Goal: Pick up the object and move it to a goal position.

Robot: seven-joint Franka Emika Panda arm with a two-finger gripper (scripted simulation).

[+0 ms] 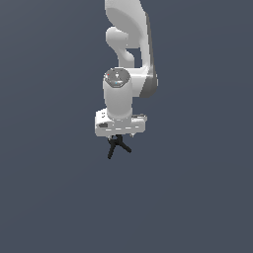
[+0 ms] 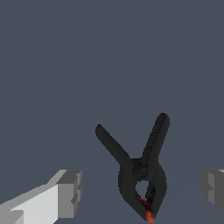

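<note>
Uniform dark slate-grey surface (image 1: 54, 197) fills both views; nothing else is visible on it, and no goal marker shows.

The object (image 2: 142, 173) is a small black spring clamp: two long handles splayed in a V, a pivot with a ring where they meet, and two bowed arms closing to an orange-red tip. In the exterior view the object (image 1: 117, 146) sits directly under the end effector (image 1: 120, 134), its prongs showing just below the white hand. Whether it rests on the surface or is already lifted: cannot tell, as no shadow or contact line is rendered.

End effector state: spread wide. In the wrist view one grey finger pad (image 2: 70, 192) stands well to one side of the clamp, and the other pad (image 2: 213, 188) well to the other. Neither touches it; the clamp lies in the gap, nearer the second pad than the first.

Handling, judged:
- Light, rigid plastic; little risk of crushing.
- Thin, angled handles would likely twist or slip under the pads.
- The spring may open the tip if the handles are squeezed together.
- Best hold: across the thicker body at the pivot, pads on its two flat faces.

Arm (image 1: 128, 44) descends vertically from the top of the exterior view.
</note>
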